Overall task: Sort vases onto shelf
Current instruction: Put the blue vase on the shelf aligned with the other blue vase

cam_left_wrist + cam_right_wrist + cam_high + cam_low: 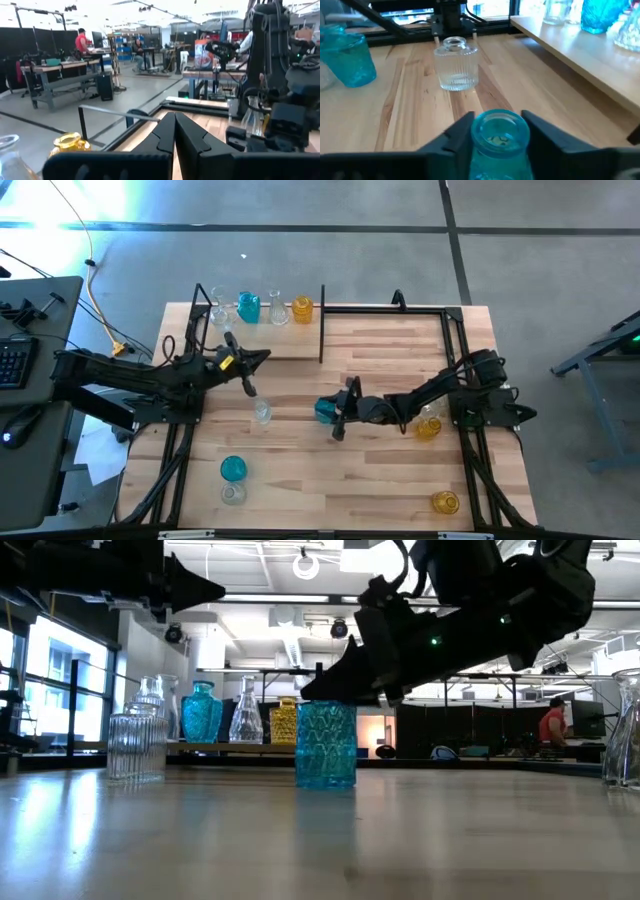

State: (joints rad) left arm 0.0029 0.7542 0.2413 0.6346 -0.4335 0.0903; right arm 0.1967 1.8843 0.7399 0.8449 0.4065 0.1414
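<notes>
We count five vases on shelf [262, 330]; seven left on worktop [330, 480]. Right end effector [338, 412] closing around teal vase [326, 411], centre; left end effector [262, 357] shut, empty, ten o'clock.

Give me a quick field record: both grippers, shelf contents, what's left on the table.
right gripper: fingers either side of a teal vase mid-table, vase standing on the table
left gripper: shut, empty, raised near the shelf
shelf: five vases (two clear, teal, clear, amber)
table: clear ribbed vase, teal and clear pair at front left, two amber and one clear at right
</notes>
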